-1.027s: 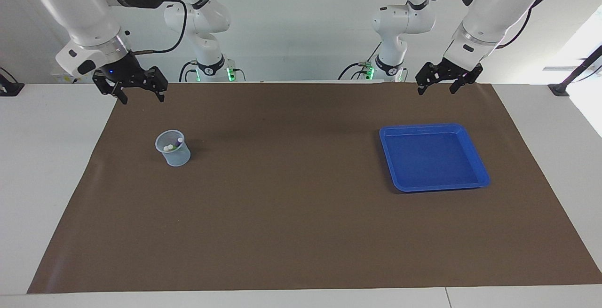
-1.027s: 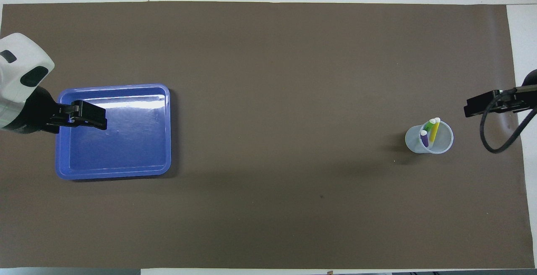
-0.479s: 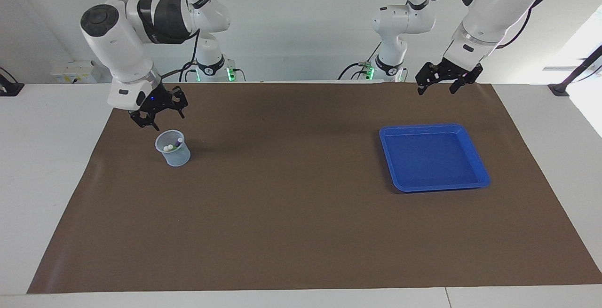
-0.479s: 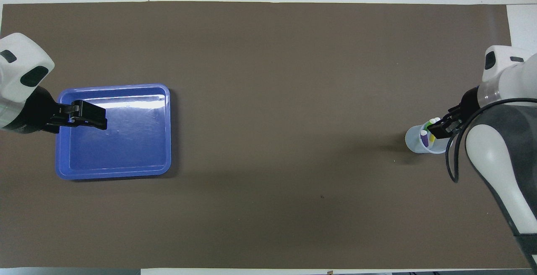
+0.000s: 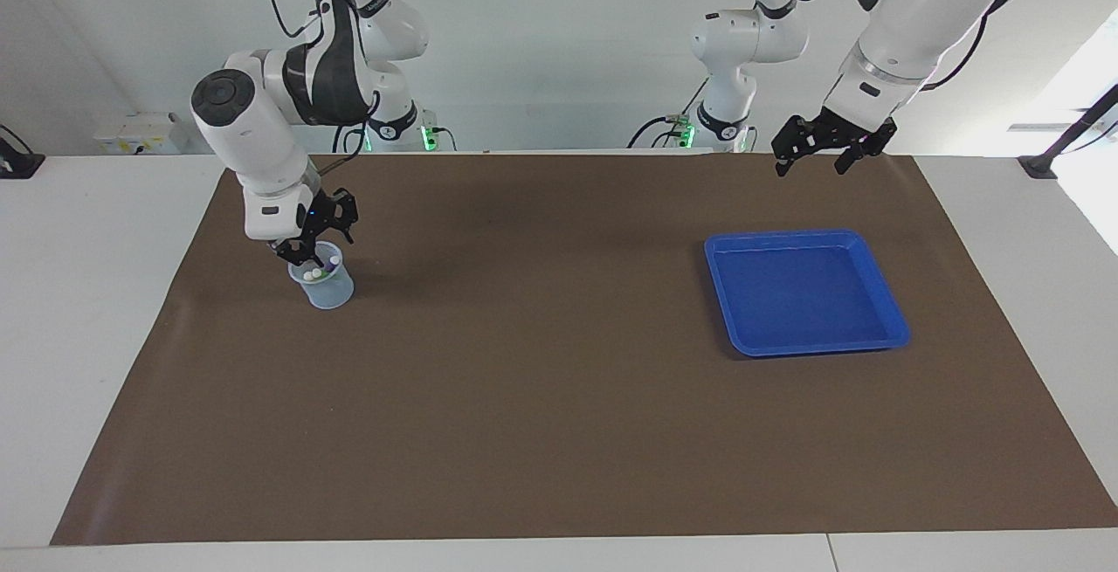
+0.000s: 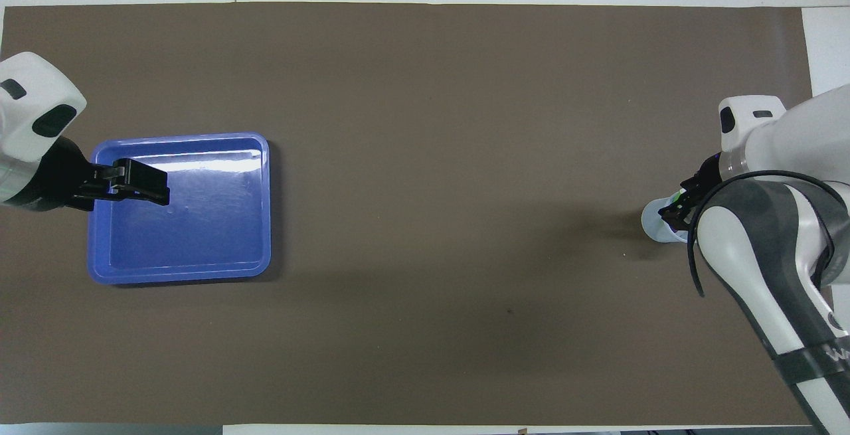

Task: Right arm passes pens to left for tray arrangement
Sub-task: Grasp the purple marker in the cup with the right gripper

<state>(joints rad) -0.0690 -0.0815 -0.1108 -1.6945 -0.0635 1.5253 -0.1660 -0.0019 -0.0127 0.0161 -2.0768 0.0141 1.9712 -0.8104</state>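
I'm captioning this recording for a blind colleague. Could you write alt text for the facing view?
The right arm's end effector reaches down to just above the mouth of a small clear cup holding pens, toward the right arm's end of the brown mat. The left arm's end effector waits raised near the mat's edge by the robots, with the empty blue tray farther from them.

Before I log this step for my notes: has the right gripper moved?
Yes. The right gripper came down from the mat's robot-side edge to the cup holding the pens.

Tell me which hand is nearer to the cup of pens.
Right. The right hand is just above the cup rim; the left hand waits up near the blue tray's end.
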